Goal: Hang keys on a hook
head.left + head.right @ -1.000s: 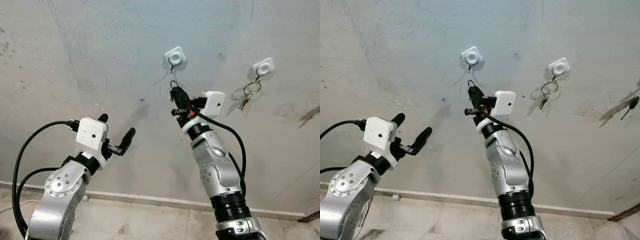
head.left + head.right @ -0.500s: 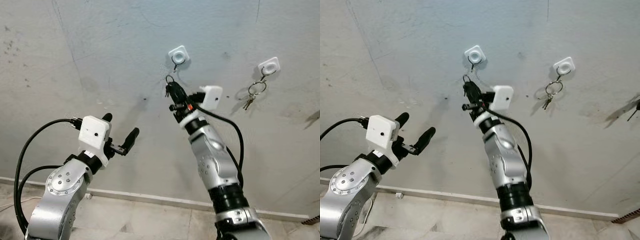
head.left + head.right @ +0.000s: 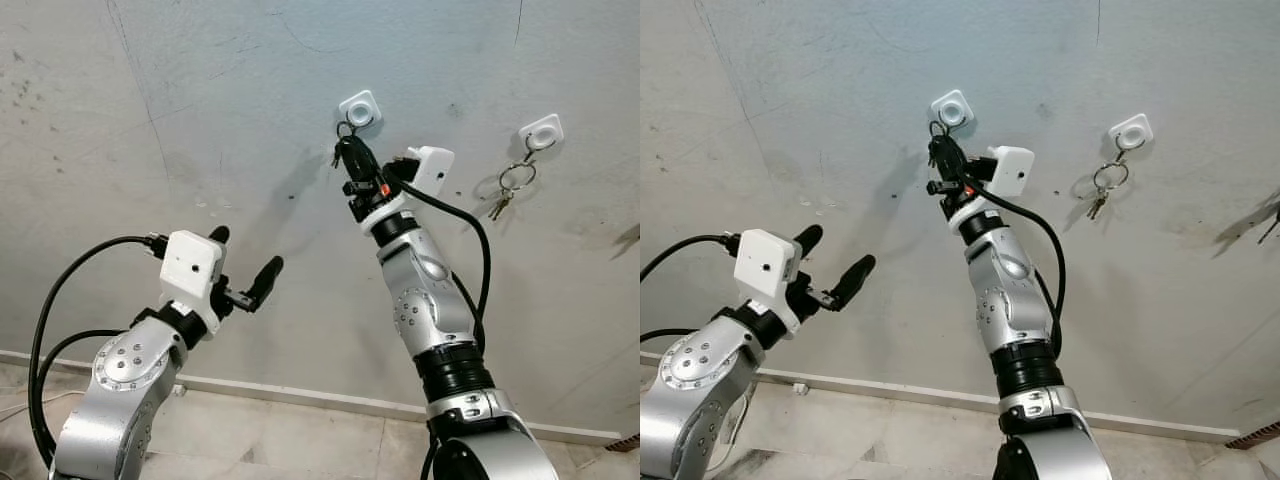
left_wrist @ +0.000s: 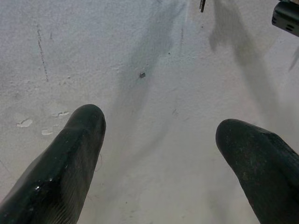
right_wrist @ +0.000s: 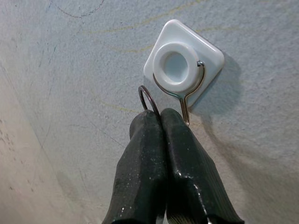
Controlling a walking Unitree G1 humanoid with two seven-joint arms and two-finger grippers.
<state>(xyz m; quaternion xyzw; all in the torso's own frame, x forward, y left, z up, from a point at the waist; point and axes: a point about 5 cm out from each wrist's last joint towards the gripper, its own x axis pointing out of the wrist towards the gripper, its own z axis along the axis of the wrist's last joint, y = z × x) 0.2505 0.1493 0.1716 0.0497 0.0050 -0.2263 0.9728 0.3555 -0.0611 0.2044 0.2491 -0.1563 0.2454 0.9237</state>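
my right gripper has risen since a second ago, pinched tight on the keys, ring just beside the hook; left gripper stays wide.

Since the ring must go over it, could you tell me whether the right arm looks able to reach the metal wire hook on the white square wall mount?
Probably yes: the right gripper, shut on the key ring, is just beside the wire hook, nothing between them.

Right gripper with key ring now raised up to the hook.
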